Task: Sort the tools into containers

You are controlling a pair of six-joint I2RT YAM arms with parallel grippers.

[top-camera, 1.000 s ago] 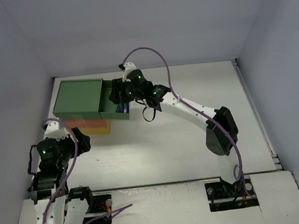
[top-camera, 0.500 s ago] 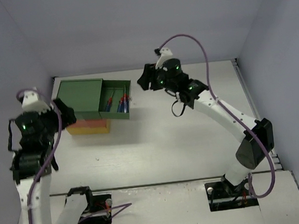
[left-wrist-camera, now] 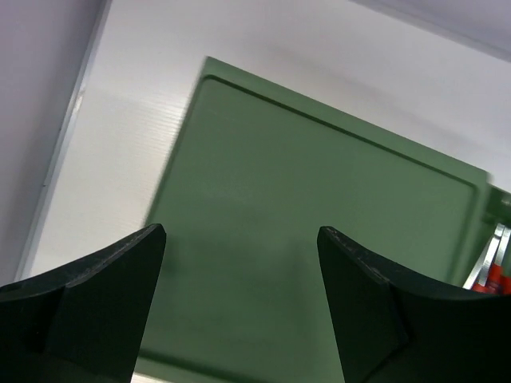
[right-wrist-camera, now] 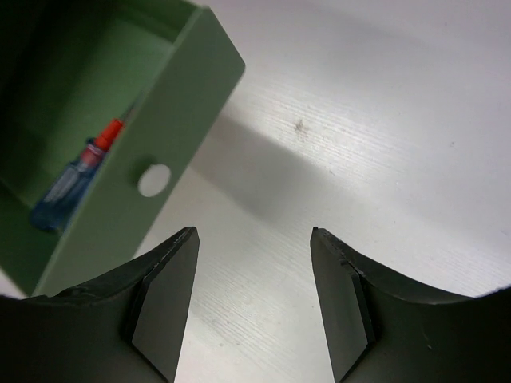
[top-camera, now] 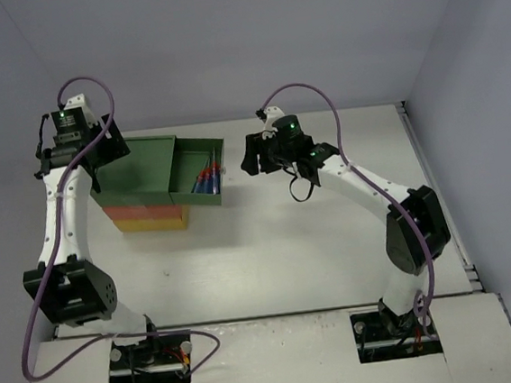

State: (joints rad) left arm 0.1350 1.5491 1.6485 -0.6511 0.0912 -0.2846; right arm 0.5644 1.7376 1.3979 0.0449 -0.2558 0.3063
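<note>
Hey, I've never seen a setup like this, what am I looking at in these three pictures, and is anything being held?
These are two robot arms bolted to a white table. One picture looks down on both; the other two come from a camera on each wrist, looking past that arm's own two dark fingers. The left gripper hangs open over the green top of a small cabinet. The right gripper is open beside the pulled-out green drawer, which holds blue-and-red screwdrivers. Neither gripper holds anything.
</note>
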